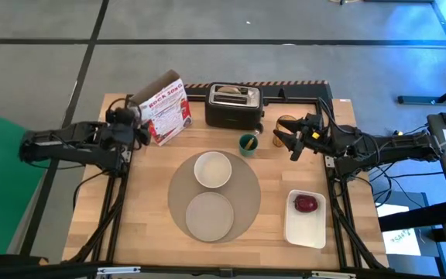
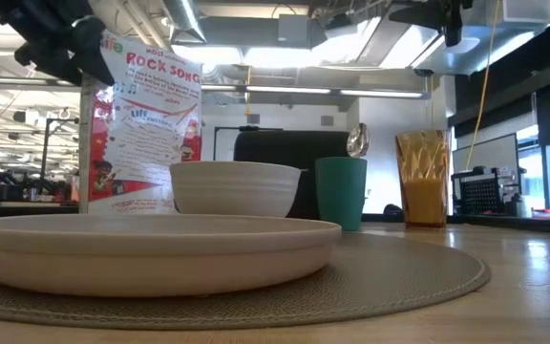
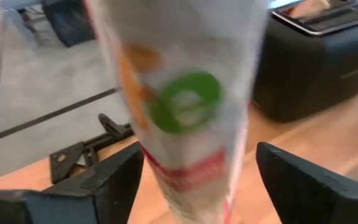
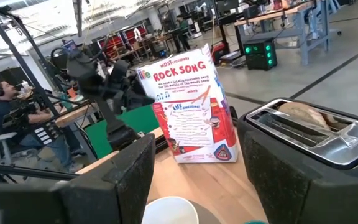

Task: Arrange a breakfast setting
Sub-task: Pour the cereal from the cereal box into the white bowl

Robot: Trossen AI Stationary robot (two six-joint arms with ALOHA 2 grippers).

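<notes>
Currently working the tall printed cardboard cereal box (image 1: 166,108), back left of the table, just left of the black toaster (image 1: 235,105) and standing tilted.

Handling call on the box: light, hollow, top-heavy. Thin walls will dent if squeezed hard. Glossy print is probably a bit slippery. Best taken across the narrow sides, mid-height or above, with moderate force. Tips easily if nudged low.

Left gripper (image 1: 139,129): at the box's left edge, fingers (image 3: 114,180) apart and straddling the box. Narrow gap showing on at least one side, so no firm clamp evident. Contact on the other side unclear.

Right gripper (image 1: 285,142): hovering at back right, just beside the amber translucent cup (image 1: 286,124). Jaws apart, nothing between them.

Cup call: rigid plastic or glass, smooth, likely light. Best gripped across the wall below the rim, kept upright.

Rest of the setting:
- round grey-beige woven placemat (image 1: 246,190) at table centre
- white bowl (image 1: 212,169) on its far half
- small white plate (image 1: 210,215) on its near half
- red apple (image 1: 306,204) lying on the white rectangular tray (image 1: 306,231), off the mat to the right
- small green cup (image 1: 248,142) between toaster and mat

Risk: box topples toward the bowl if the grip closes off-centre.
</notes>
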